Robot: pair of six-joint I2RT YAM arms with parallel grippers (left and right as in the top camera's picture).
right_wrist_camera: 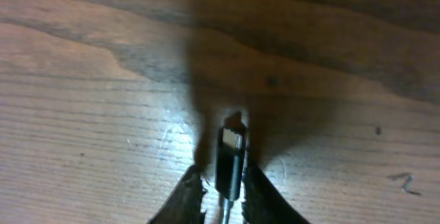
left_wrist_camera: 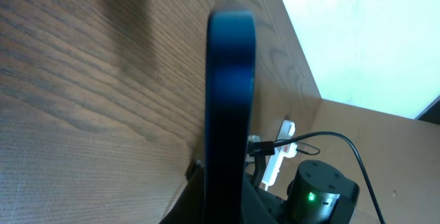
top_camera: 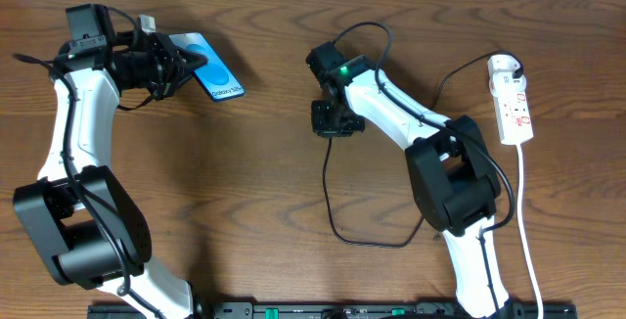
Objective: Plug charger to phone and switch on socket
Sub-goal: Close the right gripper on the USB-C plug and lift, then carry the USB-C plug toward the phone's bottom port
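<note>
Dark lettering is printed on the blue screen of the phone [top_camera: 213, 68], at the end farthest from the jaws of the left gripper [top_camera: 181, 63]. "Galaxy" can just be made out, the rest being too small. Red markings are carried by the power strip [top_camera: 514, 109], well apart from both pairs of jaws, but none can be read.

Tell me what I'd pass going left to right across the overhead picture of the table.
left gripper, holding the phone → right gripper, open around the charger plug → white power strip
</note>
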